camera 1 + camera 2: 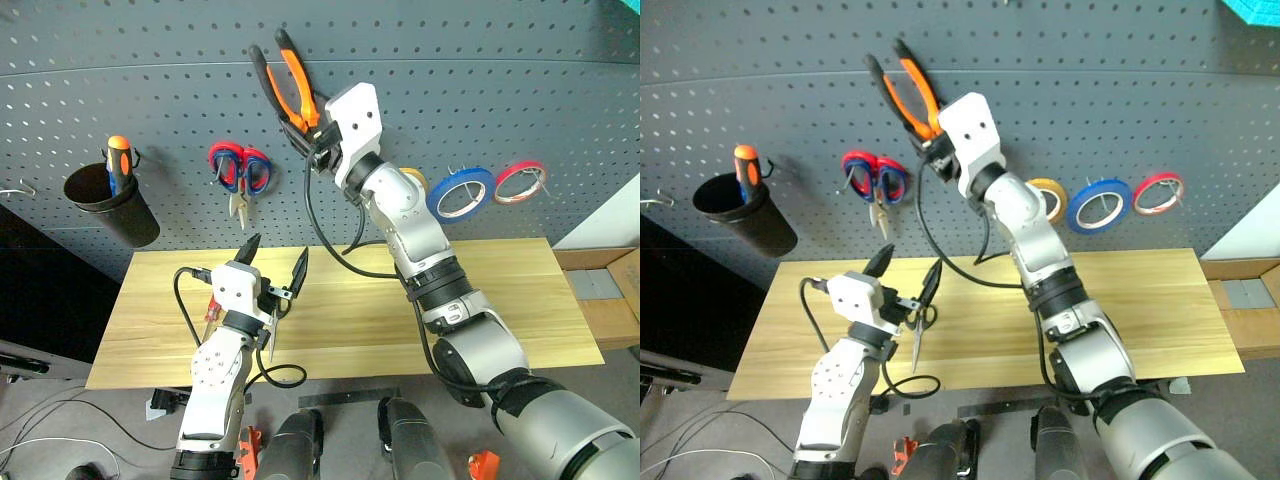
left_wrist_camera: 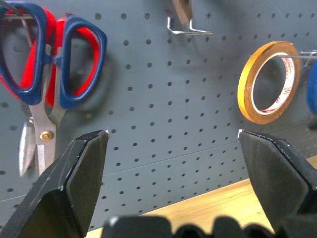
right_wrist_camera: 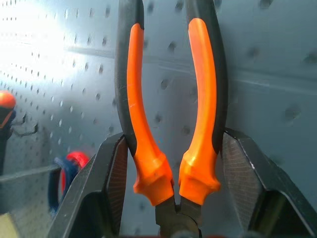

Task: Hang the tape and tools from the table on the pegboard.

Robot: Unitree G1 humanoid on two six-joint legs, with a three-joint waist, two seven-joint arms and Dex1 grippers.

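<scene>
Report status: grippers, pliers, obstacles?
Right gripper shut on pliers, handles up at pegboard. Left gripper open, empty, above table. No obstacle seen.

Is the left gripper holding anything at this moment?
No: in the left wrist view the left gripper stands wide open with the pegboard and a strip of the wooden table showing between its fingers.

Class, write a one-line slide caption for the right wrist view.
Right tool grips orange-and-black pliers by the handles, held up against the grey pegboard.
</scene>
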